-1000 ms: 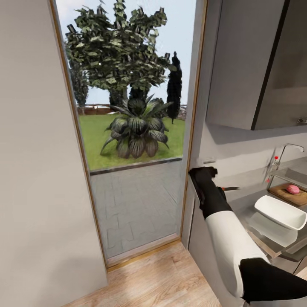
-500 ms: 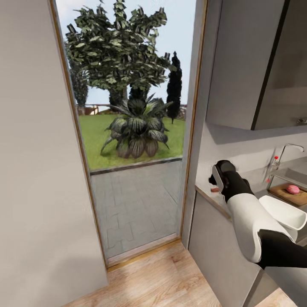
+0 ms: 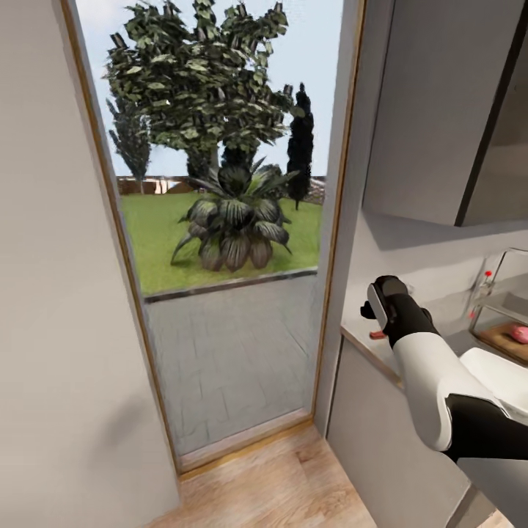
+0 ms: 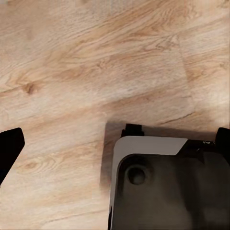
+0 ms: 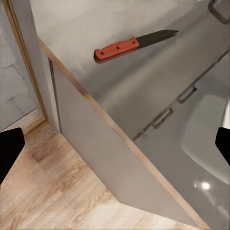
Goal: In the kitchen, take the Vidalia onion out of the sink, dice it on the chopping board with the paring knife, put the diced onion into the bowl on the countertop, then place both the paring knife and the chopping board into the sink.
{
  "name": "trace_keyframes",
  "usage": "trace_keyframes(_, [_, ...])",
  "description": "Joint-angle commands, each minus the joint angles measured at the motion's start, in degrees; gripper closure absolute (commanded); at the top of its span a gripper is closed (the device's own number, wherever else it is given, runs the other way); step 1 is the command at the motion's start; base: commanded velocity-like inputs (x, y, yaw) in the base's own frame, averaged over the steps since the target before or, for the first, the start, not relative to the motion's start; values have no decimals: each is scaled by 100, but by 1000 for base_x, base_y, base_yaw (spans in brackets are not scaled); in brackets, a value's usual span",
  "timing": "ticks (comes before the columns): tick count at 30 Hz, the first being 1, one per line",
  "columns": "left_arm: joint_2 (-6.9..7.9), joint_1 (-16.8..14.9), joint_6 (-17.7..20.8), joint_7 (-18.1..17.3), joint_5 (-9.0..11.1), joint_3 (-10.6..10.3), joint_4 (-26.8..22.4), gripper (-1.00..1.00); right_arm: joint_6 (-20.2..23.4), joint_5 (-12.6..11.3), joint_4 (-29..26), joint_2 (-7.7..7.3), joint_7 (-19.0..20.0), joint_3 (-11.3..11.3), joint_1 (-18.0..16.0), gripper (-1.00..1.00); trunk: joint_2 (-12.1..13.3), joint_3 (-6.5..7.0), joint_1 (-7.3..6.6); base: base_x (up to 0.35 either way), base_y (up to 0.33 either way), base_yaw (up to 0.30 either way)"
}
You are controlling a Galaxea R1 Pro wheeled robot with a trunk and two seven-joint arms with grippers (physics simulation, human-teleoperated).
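The knife (image 5: pixel 129 45) is being viewed from above by the right gripper (image 3: pixel 383 308), which is being held over the near left end of the countertop (image 5: pixel 91 28). The knife is lying flat there, apart from the fingers and beyond them, long axis along the slab, red handle toward the doorway, dark blade toward the sink. The right arm is judged much the nearer. The right fingers are being kept spread and empty. The left gripper's fingers, seen over wood floor, are likewise apart. The onion (image 3: pixel 520 334) is resting on the board (image 3: pixel 504 340), far right.
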Motion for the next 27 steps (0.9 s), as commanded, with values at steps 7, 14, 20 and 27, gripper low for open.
trace_keyframes(7, [0, -5, 8, 4, 41, -17, 9, -100, 30, 53, 5, -99, 28, -20, -2, -100, -4, -66, 5, 318, -50, 0])
trace_keyframes(14, [0, -5, 7, -10, 41, -17, 10, -100, 31, 59, 23, -299, 27, -240, -1, -100, -4, -89, 5, 305, -153, 0])
trace_keyframes(20, [-5, -5, 0, -9, 41, -18, 9, -100, 0, 58, 29, -366, 15, -1008, -4, -100, -4, -90, 5, 88, -60, 0])
trace_keyframes(27, [-41, -5, 0, -6, 36, -19, 9, -100, -13, 21, 327, -241, 21, -1135, -6, -100, -4, -90, 5, 5, -4, 0])
